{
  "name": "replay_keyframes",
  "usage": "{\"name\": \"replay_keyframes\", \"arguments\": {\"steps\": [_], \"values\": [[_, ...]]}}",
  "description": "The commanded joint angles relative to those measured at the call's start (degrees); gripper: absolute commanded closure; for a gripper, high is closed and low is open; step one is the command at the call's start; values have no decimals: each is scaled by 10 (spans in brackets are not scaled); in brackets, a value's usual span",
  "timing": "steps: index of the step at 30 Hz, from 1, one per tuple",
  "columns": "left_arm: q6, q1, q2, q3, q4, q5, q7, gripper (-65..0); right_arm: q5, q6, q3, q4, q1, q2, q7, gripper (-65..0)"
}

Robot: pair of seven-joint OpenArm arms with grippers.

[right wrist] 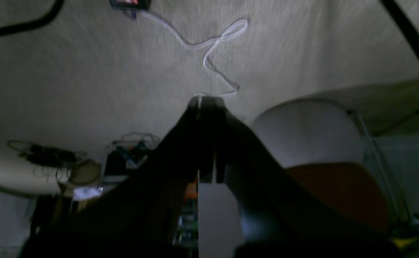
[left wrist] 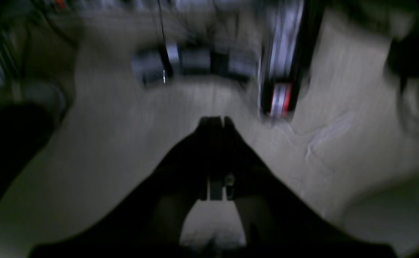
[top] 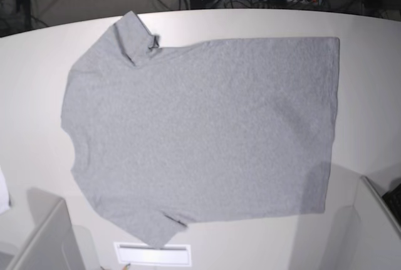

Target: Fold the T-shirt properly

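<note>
Base view alone shows T-shirt (top: 200, 132), spread flat, plain side up, across white table (top: 37, 51). Wrist views alone show left gripper (left wrist: 215, 122) and right gripper (right wrist: 206, 102): both pinched closed, holding nothing.

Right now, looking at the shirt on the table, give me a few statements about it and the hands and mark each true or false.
1. The T-shirt lies spread flat on the table. True.
2. Big black lettering faces up. False: the visible side is plain grey.
3. The left hand is shut. True.
4. The right hand grips the shirt. False: it is shut on nothing.
5. The shirt is folded in half. False: it is unfolded, both sleeves out.
</note>
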Motion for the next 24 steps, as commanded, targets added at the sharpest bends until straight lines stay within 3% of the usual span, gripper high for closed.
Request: {"name": "replay_keyframes", "arguments": {"steps": [1,3,8,24], "values": [[-4,-6,2,-1,3,13,2,0,0,0,-1,7,13,2,-1,0],[-4,-9,4,-7,3,30,8,0,0,0,-1,10,14,2,9,0],[-3,-4,4,-8,-2,29,-48,0,0,0,-1,4,-8,2,116,0],[-3,-1,4,-8,3,29,-51,0,2,0,3,10,-8,8,99,0]]}}
